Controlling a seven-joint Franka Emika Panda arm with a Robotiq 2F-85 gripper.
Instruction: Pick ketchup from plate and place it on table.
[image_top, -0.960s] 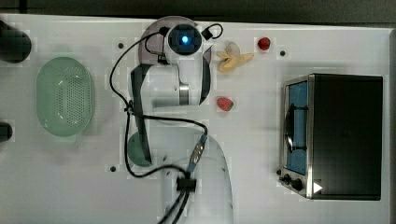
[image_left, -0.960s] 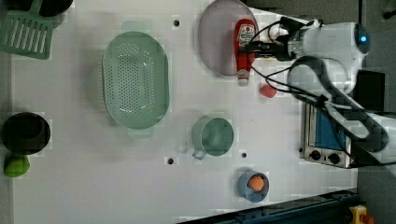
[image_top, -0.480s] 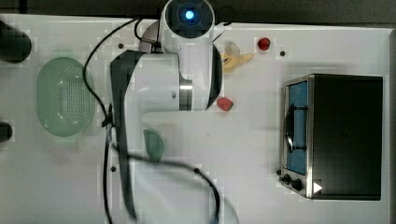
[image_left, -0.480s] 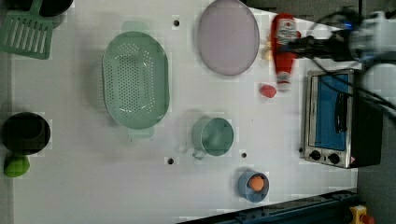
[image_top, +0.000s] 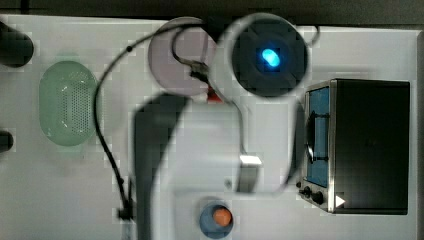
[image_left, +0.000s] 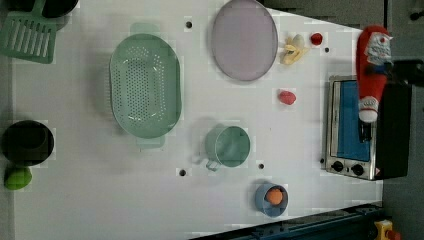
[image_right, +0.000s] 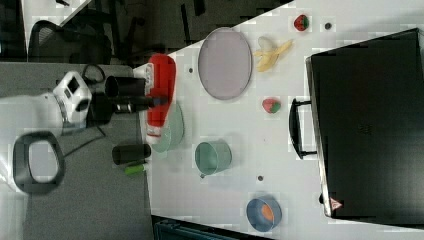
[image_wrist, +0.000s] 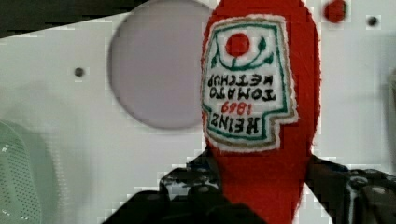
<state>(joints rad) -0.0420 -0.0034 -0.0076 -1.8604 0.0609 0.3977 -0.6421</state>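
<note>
The ketchup (image_wrist: 261, 121) is showing a bright red body with a white label edged in green and tan, black and red lettering, and a red dot among green leaves; in the left view its cap end is gleaming white. The plate (image_left: 244, 40) is lying plain pale mauve-grey on the white table (image_left: 75, 190), which is dotted with small dark holes. At the left view's left, a pale green basket (image_left: 145, 85) is showing rows of fine perforations. A blue bowl (image_left: 270, 199) is holding something orange, near a green cup (image_left: 228, 146).
</note>
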